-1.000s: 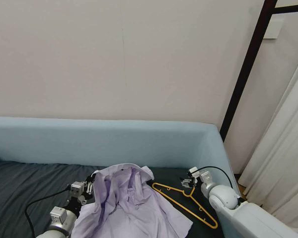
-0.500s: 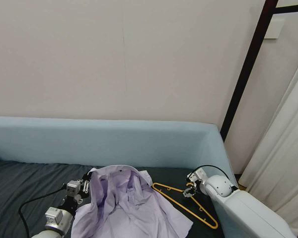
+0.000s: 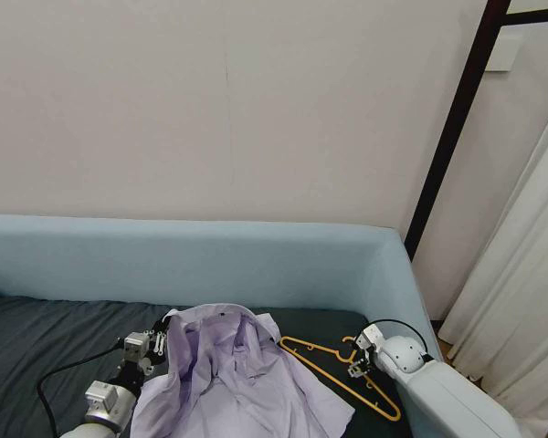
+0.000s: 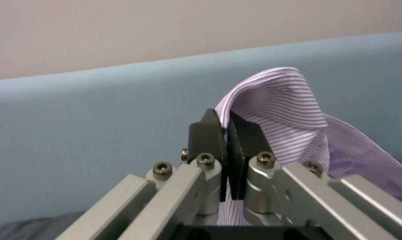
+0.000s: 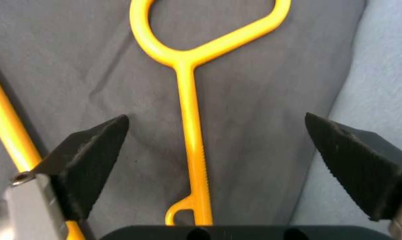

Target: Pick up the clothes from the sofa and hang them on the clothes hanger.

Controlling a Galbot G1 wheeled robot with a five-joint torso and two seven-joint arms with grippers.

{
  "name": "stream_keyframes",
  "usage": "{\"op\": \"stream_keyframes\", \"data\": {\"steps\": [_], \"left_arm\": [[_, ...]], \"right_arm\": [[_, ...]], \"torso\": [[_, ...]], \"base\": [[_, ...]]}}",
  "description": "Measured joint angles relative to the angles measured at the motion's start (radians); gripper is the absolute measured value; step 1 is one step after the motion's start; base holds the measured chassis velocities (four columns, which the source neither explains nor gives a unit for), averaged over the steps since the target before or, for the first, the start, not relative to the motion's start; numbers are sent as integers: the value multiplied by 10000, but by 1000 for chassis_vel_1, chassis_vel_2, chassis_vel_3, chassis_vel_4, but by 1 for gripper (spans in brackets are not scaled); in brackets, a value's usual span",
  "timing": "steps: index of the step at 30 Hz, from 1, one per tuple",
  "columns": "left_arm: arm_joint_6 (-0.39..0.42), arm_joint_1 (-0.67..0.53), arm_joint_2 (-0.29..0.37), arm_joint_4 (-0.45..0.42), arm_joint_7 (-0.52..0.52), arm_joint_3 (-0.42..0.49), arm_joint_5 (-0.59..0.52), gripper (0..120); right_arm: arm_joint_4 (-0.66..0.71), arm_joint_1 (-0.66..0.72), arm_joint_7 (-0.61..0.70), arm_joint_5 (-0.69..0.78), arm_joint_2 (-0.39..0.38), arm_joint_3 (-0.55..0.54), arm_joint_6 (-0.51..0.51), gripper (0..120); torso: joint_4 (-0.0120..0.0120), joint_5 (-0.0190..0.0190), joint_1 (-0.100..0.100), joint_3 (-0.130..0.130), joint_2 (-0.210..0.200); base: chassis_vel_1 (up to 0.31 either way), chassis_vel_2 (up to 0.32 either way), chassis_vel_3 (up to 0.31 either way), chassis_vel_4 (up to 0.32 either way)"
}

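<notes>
Lilac shirt [image 3: 242,383] of thin woven cloth with fine purple stripes, heaped in soft folds on the dark grey seat of the sofa [image 3: 210,265], toward its right end, collar uppermost near the pale blue padded back. Left gripper [image 4: 225,131] at the shirt's left edge, black fingers clenched on a fold of the striped cloth, raised into a small peak. Just beside the shirt's right side, flat on the seat, a hanger [image 3: 338,372] of smooth yellow-orange plastic: thin triangular frame, straight neck, rounded open hook. Right gripper [image 5: 215,122] spread wide over one shoulder of the hanger, one dark, wedge-shaped, ridged finger on either side, neither touching the plastic. Matte, slightly wrinkled seat fabric beneath.
</notes>
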Motion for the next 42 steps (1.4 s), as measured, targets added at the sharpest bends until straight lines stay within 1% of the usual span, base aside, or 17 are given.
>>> {"op": "stream_keyframes", "data": {"steps": [2,6,7,11,12,13,16,17,18,20,21,25,26,28,35,39,42], "left_arm": [[0,1,14,1,-1,-2,0,0],[0,3,74,19,-12,-25,-5,0],[0,3,74,19,-12,-25,-5,0],[-1,2,93,1,-23,-44,-15,0],[-1,2,93,1,-23,-44,-15,0],[-1,3,95,-5,-24,-48,-16,0],[-2,12,110,-12,-26,-65,-24,0],[-4,14,116,-12,-27,-73,-29,0],[-4,14,116,-12,-27,-73,-29,0],[-7,15,145,-12,-33,-92,-46,0],[-7,15,145,-12,-33,-92,-46,0],[-12,-10,151,-2,-36,-98,-58,0],[-12,-10,151,-2,-36,-98,-58,0],[-12,-16,135,0,-37,-89,-58,0],[-12,-17,127,-5,-43,-78,-56,0],[-12,-10,170,-5,-49,-127,-76,0],[-21,-10,235,5,-50,-145,-121,0]], "right_arm": [[-104,-4,-102,-72,45,46,3,97],[-310,-62,-319,-286,198,198,16,80],[-310,-62,-319,-286,198,198,16,80],[-442,-84,-525,-512,309,278,31,62],[-442,-84,-525,-512,309,278,31,62],[-484,-84,-568,-569,332,299,34,58],[-701,-83,-751,-847,441,412,46,43],[-749,-83,-807,-931,459,436,48,39],[-749,-83,-807,-931,459,436,48,39],[-806,-85,-920,-1115,467,466,53,30],[-806,-85,-920,-1115,467,466,53,30],[-729,-119,-943,-1178,375,466,54,11],[-729,-119,-943,-1178,375,466,54,11],[-689,-134,-942,-1186,341,457,54,5],[-298,-222,-938,-1212,194,338,34,5],[344,-321,-702,-1070,-7,178,122,5],[1232,-343,-245,-824,-281,53,622,5]], "torso": [[0,0,0,0,0],[-2,-1,0,0,0],[-2,-1,0,0,0],[-1,-1,-1,-1,0],[-1,-1,-1,-1,0],[0,0,0,-1,0],[2,0,-1,-1,0],[3,1,-1,-1,1],[3,1,-1,-1,1],[3,1,-1,-2,1],[3,1,-1,-2,1],[0,2,0,-1,0],[0,2,0,-1,0],[-1,1,0,0,0],[-5,-2,0,0,0],[-6,0,1,2,-1],[-2,0,0,1,0]], "base": [[0,0,0,0],[0,0,0,0],[0,0,0,0],[0,0,0,0],[0,0,0,0],[0,0,0,0],[0,0,0,0],[0,0,0,0],[0,0,0,0],[0,0,0,0],[0,0,0,0],[0,0,0,0],[0,0,0,0],[0,0,0,0],[0,0,0,0],[0,0,0,0],[0,0,0,0]]}}
